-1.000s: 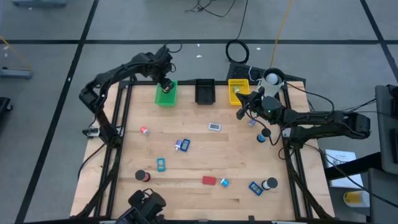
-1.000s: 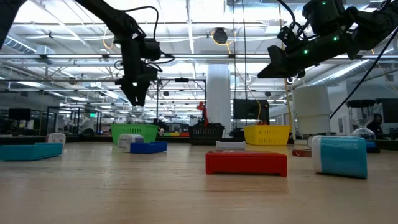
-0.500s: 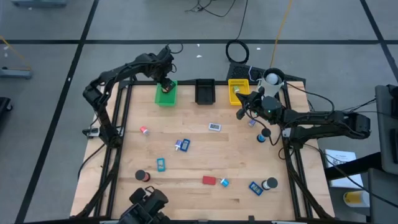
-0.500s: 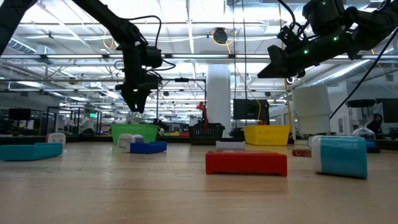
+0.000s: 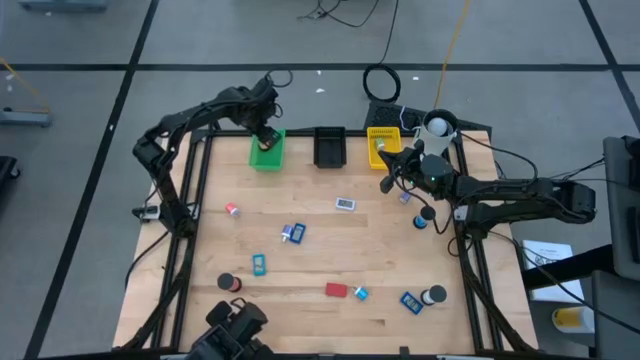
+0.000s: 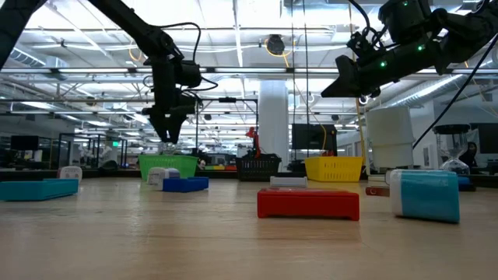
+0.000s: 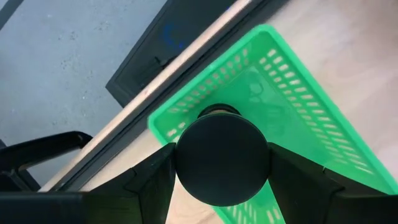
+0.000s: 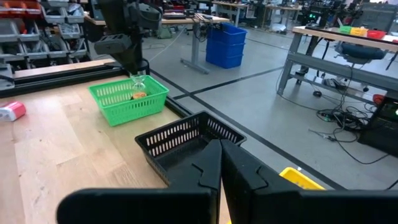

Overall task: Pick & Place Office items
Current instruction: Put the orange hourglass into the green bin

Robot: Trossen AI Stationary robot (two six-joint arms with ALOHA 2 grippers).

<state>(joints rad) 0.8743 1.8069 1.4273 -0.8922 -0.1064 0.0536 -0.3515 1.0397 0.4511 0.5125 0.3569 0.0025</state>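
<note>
Dark round cap [image 7: 222, 158] clamped in your left end effector [image 5: 264, 138].
Green tray [image 7: 323, 149] sits directly below it; your right end effector [image 5: 386, 183], fingers closed on nothing, hovers beside the yellow tray [image 5: 383, 141].

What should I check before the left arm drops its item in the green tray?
1. Left gripper holds a glass sand timer by its dark round cap: ok, fingers shut on it in the left wrist view.
2. Gripper over the green tray: ok, the high view puts it above the tray's far end.
3. Timer lined up inside the tray rim: ok in the left wrist view, near the rim.
4. Height above the tray: cannot tell exactly; the low view shows the gripper above the tray.
5. Tray contents: cannot tell; the right wrist view shows a small item in it.
6. Right gripper clear: ok, by the yellow tray, shut.
</note>
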